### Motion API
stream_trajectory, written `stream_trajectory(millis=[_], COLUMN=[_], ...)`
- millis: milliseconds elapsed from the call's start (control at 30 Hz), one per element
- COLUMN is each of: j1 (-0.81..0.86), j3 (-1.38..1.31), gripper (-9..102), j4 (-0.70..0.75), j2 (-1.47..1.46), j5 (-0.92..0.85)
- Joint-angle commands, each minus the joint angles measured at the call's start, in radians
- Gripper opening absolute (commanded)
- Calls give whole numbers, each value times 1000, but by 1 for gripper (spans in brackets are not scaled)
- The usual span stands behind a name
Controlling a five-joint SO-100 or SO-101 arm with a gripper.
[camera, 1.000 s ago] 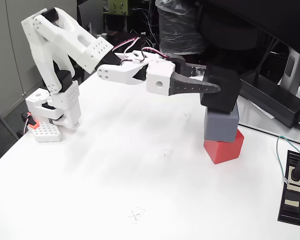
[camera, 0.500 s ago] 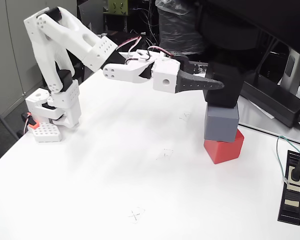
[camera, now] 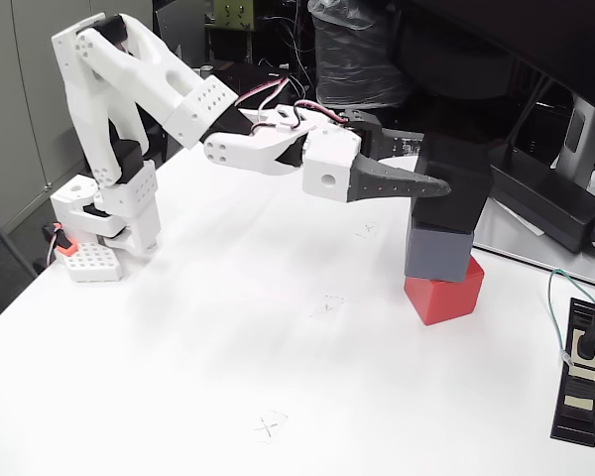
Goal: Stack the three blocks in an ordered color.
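On the white tabletop (camera: 228,377), toward 3 o'clock in the fixed view, the red block (camera: 444,295) carries the grey block (camera: 436,253), with the black block (camera: 454,186) on top. Overhanging rightward, it could topple on release. The tool (camera: 431,169) grips the black block, fingers closed on its sides

Even bright overhead light, soft faint shadows on table (camera: 228,377), sharp focus.

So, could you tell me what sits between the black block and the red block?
In the fixed view, the grey block sits between the black block above and the red block below.
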Motion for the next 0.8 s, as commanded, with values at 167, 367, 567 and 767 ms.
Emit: stream_trajectory(millis=[167,367,567,767], j1=[6,-2,-2,-2], j3=[-31,-31,-31,-31], gripper=[13,14,23,27], j4=[-9,-9,-9,-5], j2=[5,3,3,3], j5=[15,18,17,15])
